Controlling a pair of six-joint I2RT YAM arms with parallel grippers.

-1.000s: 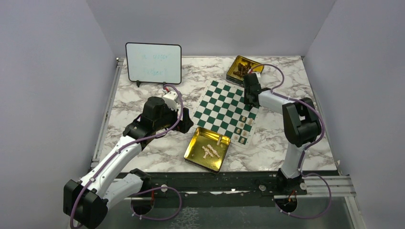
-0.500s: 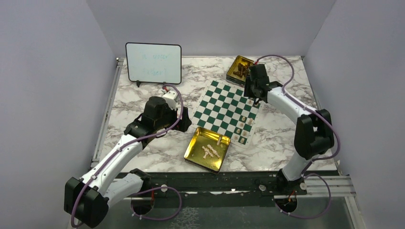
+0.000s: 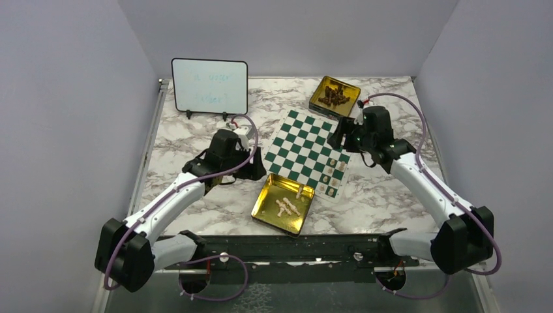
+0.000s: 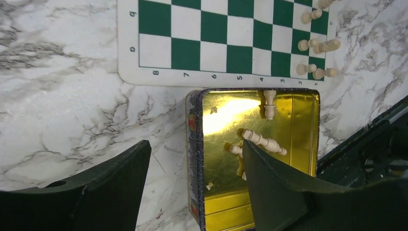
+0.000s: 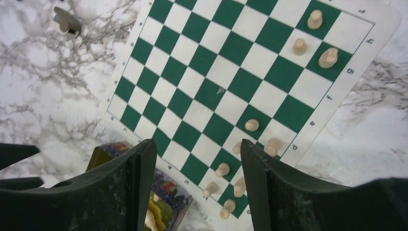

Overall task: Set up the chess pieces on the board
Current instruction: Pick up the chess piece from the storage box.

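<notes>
The green-and-white board (image 3: 301, 147) lies at the table's middle. Several cream chess pieces (image 3: 333, 175) stand along its right edge, and in the right wrist view they (image 5: 251, 125) show in two groups on the board (image 5: 226, 72). More pieces (image 4: 262, 141) lie loose in the gold tin (image 3: 263, 206) in front of the board. My left gripper (image 3: 253, 168) hovers over the tin's left wall (image 4: 195, 159), open and holding nothing (image 4: 195, 144). My right gripper (image 3: 339, 139) hangs above the board's right side, open and empty (image 5: 197, 142).
A black-framed whiteboard (image 3: 209, 87) stands at the back left. A second gold tin (image 3: 334, 96) with dark pieces sits at the back, beyond the board's far corner. Grey walls close in the marble table on three sides.
My right gripper has drawn back from the board's right edge and opened its jaws, its arm swinging out to the right. My left gripper moved slightly toward the tin and narrowed a little.
</notes>
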